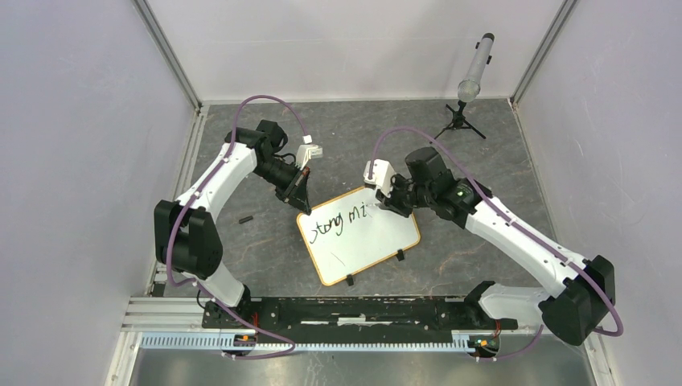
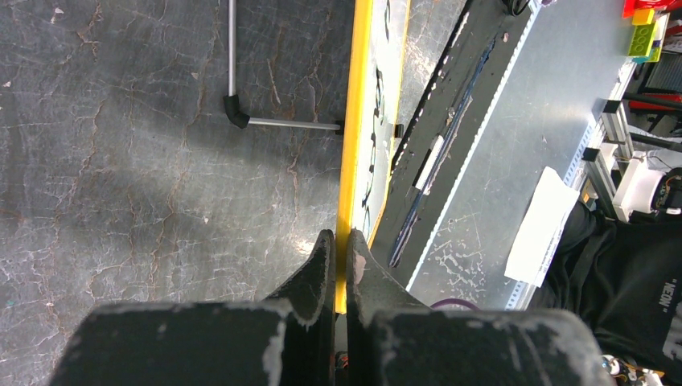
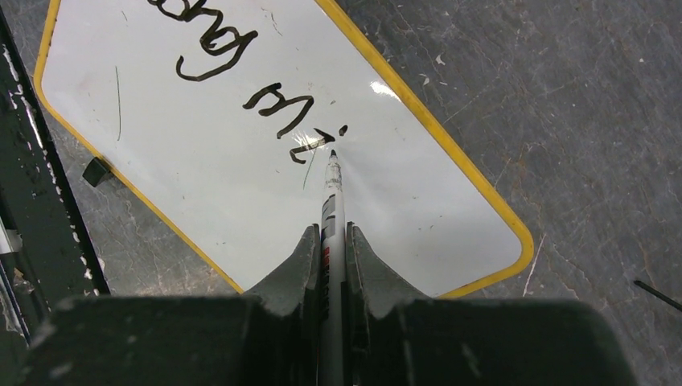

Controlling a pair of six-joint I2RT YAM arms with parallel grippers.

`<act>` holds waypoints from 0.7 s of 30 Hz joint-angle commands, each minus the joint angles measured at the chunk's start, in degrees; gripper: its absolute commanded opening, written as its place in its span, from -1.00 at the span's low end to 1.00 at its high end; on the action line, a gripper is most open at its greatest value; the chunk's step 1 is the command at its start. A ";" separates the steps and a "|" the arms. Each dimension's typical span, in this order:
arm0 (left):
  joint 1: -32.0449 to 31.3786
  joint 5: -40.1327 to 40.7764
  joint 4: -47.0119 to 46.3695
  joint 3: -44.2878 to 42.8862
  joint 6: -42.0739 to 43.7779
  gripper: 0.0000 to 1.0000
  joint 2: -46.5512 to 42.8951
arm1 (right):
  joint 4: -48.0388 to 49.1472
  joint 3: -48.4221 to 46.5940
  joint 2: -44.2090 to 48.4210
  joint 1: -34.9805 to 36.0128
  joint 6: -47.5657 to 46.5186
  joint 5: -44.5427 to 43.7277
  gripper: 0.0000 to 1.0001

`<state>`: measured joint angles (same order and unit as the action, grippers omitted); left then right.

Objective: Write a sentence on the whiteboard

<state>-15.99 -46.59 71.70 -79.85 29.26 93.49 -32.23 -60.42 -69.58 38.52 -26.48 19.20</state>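
Yellow-orange frame, white face: the whiteboard [image 1: 359, 236] is tilted up off the dark grey worktop [image 1: 482, 265], at its middle and skewed, between my two arms. Its two small black feet [image 1: 400, 256] sit on the long edge nearer my bases.

My left jaws are closed narrow on the frame at the board's far left corner. In the left wrist view the board [image 2: 351, 121] shows edge-on, and the frame runs straight in between my two fingers [image 2: 322, 265], which are pressed to either side of it.

My right jaws are closed on a white pen [image 3: 331, 209], gripped by the barrel with its dark tip pointing out ahead of me. The tip is at the board's face [image 3: 201, 185], just beside the last black stroke. I cannot tell whether it touches the surface.

The black writing [image 1: 338, 223] runs along the far side of the board. It reads roughly "Stong mi", followed by a dot and a short stroke. The near side of the face carries only faint marks.

A small black piece [image 1: 246, 219] lies on the worktop to the left of the board, apart from it. A little black stand [image 1: 460, 125] with a grey cylinder on top is at the far right corner, well apart from the board. A black rail [image 1: 354, 310] runs along the near edge between my bases.
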 commanded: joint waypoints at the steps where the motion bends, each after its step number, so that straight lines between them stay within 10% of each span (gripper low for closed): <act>1: 0.25 1.32 -0.86 -0.14 0.69 -0.95 0.14 | 1.67 1.07 0.12 -0.03 -0.63 -0.49 -1.00; 21: 0.23 1.37 -0.84 0.15 0.79 -0.95 0.20 | 2.01 2.48 0.69 0.02 -0.85 -1.65 -1.00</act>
<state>-15.99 -46.54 71.64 -79.85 29.26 93.49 -31.53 -56.75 -69.01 38.54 -26.89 19.16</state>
